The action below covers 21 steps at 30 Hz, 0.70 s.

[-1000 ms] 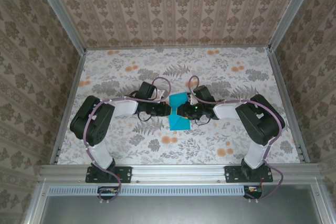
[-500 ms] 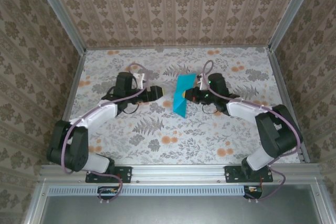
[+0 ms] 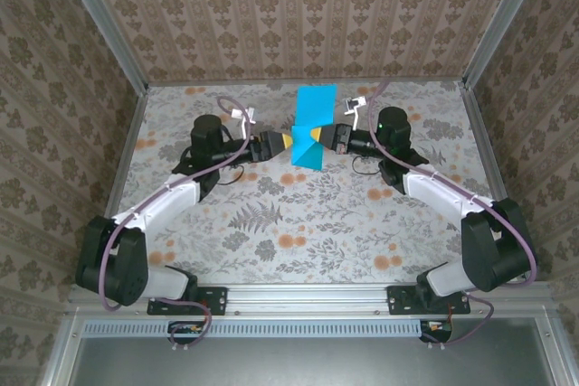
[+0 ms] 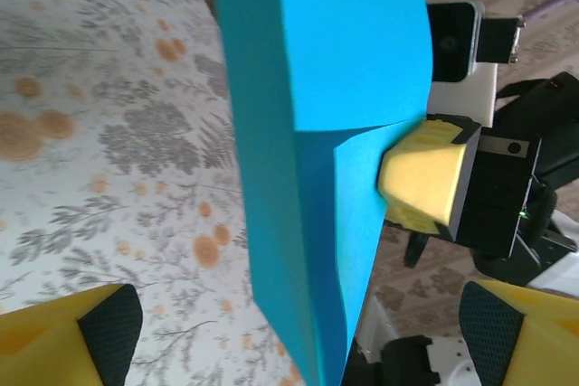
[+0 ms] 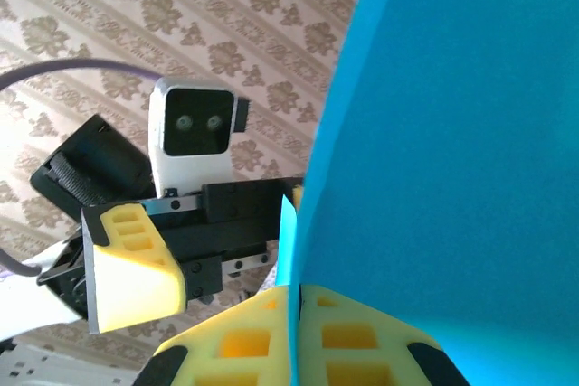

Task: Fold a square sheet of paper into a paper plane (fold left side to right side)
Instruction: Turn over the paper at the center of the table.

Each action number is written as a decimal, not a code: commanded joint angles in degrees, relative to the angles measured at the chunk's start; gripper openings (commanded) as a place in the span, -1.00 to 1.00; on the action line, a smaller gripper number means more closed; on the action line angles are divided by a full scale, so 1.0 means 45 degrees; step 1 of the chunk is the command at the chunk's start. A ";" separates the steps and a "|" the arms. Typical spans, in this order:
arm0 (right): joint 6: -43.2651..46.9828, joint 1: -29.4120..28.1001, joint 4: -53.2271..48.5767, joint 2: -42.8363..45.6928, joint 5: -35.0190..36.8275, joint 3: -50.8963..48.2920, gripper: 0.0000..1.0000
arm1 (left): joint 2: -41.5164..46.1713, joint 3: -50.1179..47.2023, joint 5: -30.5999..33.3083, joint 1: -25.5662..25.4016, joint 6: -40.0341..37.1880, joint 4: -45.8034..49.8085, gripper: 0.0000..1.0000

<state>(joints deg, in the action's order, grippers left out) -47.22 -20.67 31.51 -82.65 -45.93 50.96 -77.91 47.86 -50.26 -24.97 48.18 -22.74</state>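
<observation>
Right gripper [image 3: 315,137]: clenched on the sheet of paper [image 3: 314,117], its yellow ribbed fingers [image 5: 344,350] pressed together with the sheet's edge pinched between them. Left gripper [image 3: 288,139]: released, its two yellow fingers with black textured pads [image 4: 107,321] spread wide to either side of the sheet's lower edge, neither pad touching it. The sheet is thin, matte, plain turquoise, folded into layers with a crease running down it. It stands on edge, clear of the surface, between the two facing grippers over the far middle of the table [image 3: 271,214]. The table carries a grey leaf print with orange blossoms. Striped, ornamented beige wallpaper [image 3: 298,15] encloses the cell, framed by aluminium rails [image 3: 98,15].
</observation>
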 commanded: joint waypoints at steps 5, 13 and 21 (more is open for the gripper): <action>-0.1328 -0.0374 0.2034 -0.0097 -0.0574 0.0472 -0.90 | -0.0579 0.0747 -0.0845 -0.0582 0.1046 -0.1703 0.72; -0.1346 -0.0354 0.1781 -0.0207 -0.0321 -0.0009 -0.81 | -0.0337 0.0557 -0.0501 -0.0494 0.1580 -0.2584 -0.21; -0.0247 0.0065 -0.0178 0.0561 0.0468 -0.0674 -0.59 | 0.0420 0.0345 -0.0005 -0.0387 0.0824 -0.1335 -0.74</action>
<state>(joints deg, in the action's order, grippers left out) -51.27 -21.30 35.00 -82.81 -46.13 49.17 -78.70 49.54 -51.22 -27.24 54.33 -30.85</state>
